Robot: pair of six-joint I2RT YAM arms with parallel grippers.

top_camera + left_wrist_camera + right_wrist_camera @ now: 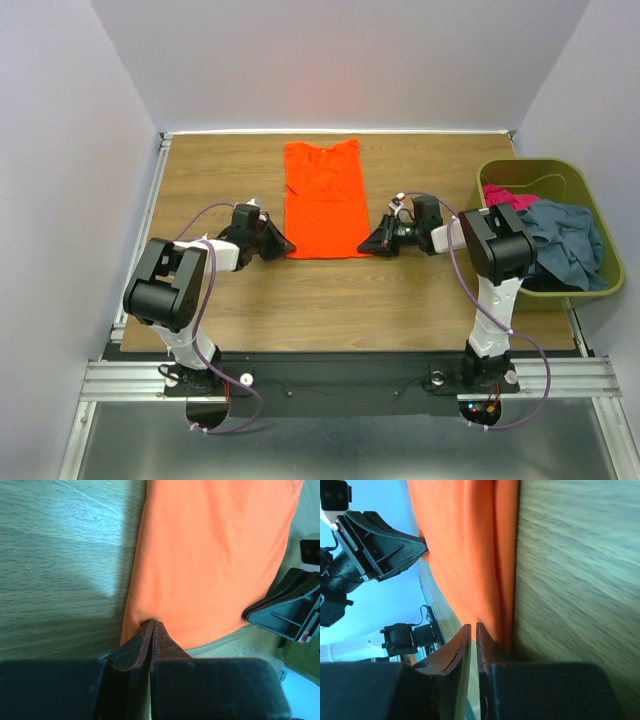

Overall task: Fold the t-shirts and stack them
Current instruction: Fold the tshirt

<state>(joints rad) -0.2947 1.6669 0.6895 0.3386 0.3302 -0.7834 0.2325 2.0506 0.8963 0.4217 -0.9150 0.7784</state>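
Note:
An orange t-shirt lies flat on the table as a long folded strip, neck end away from me. My left gripper sits low at its near left corner; in the left wrist view its jaws are pressed together on the orange hem. At the near right corner my right gripper mirrors it, jaws almost together at the edge of the cloth. A blue-grey t-shirt and a magenta t-shirt lie crumpled in the tub.
The olive-green tub stands at the table's right edge, just behind the right arm's elbow. Bare wood tabletop surrounds the orange shirt. White walls close in the back and both sides.

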